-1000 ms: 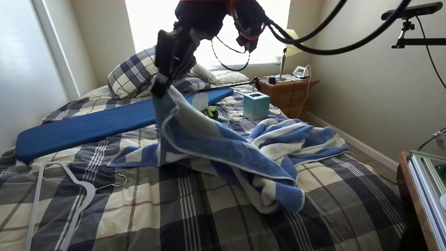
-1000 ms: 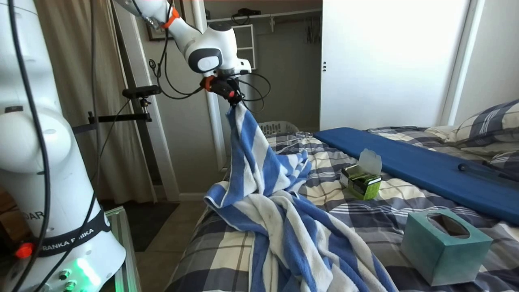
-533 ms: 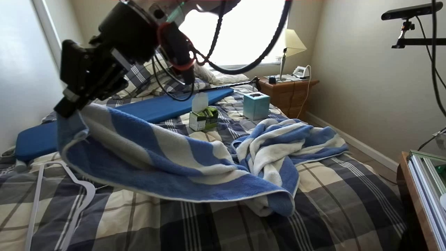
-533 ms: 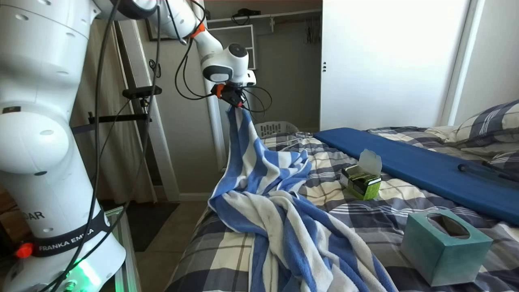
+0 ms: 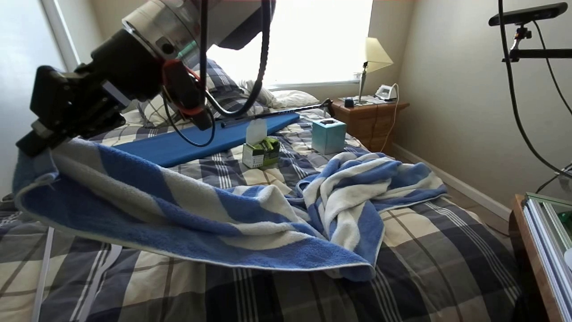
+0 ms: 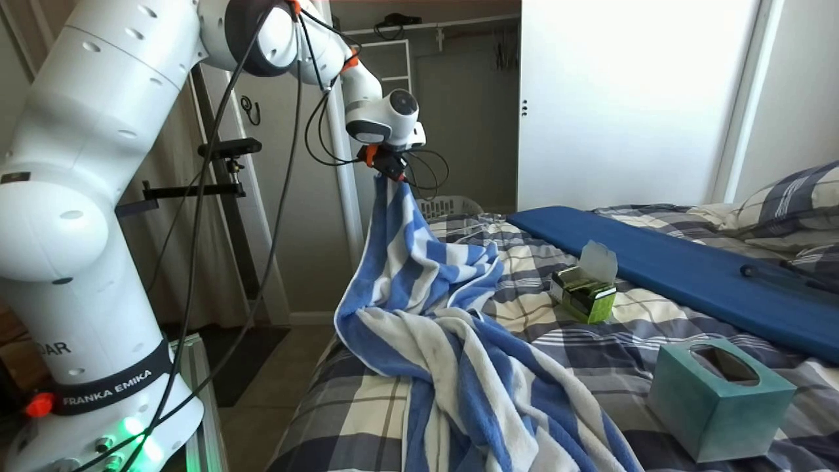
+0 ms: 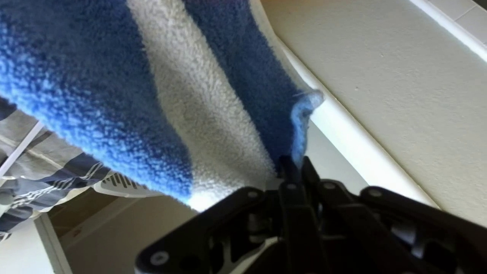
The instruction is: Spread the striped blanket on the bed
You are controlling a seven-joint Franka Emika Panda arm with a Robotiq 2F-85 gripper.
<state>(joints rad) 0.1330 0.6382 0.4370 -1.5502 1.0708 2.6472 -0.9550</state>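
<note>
Far left of the tissue box (image 5: 328, 137) in an exterior view, clenches a corner of the blanket (image 5: 241, 214) in the gripper (image 5: 35, 143), raised above the bed (image 5: 178, 295). In the wrist view, shows a blue edge pinched between the jaws. Below, left and in front of the tissue box, screens part of the hanger (image 5: 44, 273) with sagging cloth. Slopes down rightward, masking the left end of the board (image 5: 214, 138), left of the tissue box. Passes in front of the open carton (image 5: 261, 154), nearer the tissue box. Ends rumpled on the bed, in front and right of the tissue box. Behind and right of the tissue box, lamp (image 5: 374, 56), then iron (image 5: 385, 92).
</note>
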